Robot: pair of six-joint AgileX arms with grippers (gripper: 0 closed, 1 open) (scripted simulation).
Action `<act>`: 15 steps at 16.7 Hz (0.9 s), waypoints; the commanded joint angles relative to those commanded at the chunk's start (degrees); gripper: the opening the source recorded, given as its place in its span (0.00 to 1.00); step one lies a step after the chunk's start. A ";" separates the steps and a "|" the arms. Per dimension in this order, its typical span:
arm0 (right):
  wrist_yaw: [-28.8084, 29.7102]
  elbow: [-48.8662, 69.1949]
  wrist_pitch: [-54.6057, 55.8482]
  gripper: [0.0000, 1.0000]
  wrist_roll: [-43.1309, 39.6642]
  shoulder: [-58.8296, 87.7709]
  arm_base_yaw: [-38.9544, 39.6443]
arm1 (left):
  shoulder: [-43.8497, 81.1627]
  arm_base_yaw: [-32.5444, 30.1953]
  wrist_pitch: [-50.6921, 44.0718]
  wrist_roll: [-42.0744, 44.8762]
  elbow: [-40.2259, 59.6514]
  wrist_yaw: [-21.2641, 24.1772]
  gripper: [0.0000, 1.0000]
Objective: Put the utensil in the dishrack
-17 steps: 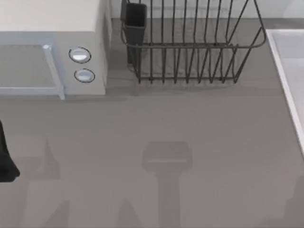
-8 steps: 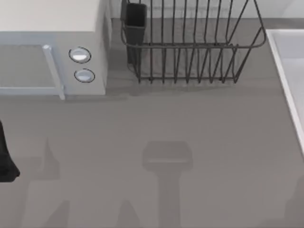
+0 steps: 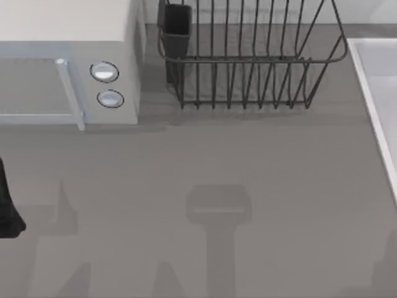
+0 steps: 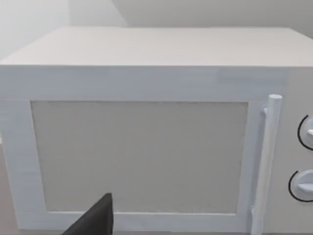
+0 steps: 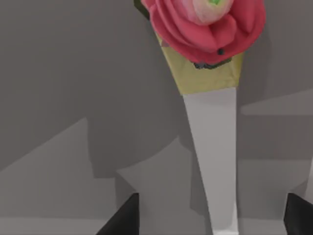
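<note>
The utensil lies on the grey table: a white tapered shaft with a yellow collar and a pink rose-shaped end. My right gripper hovers over the shaft, open, with one dark fingertip on either side and neither touching it. The dishrack, a dark wire basket with upright bars, stands at the back of the table, and its dark cutlery cup sits at its left corner. My left arm is parked at the table's left edge, one dark finger pointing at the microwave.
A pale grey microwave with two round knobs stands at the back left, its door shut. A white raised edge runs along the right side. Arm shadows fall across the bare grey table.
</note>
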 joint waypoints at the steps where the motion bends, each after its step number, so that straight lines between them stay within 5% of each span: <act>1: 0.39 2.22 -6.31 0.00 2.22 -4.02 0.17 | 0.00 0.00 0.00 0.00 0.00 0.00 1.00; 6: 0.37 8.41 -12.87 0.00 1.78 -4.83 -0.47 | 0.00 0.00 0.00 0.00 0.00 0.00 1.00; 15: 0.36 35.74 -49.23 0.00 1.00 -11.17 -0.67 | 0.00 0.00 0.00 0.00 0.00 0.00 1.00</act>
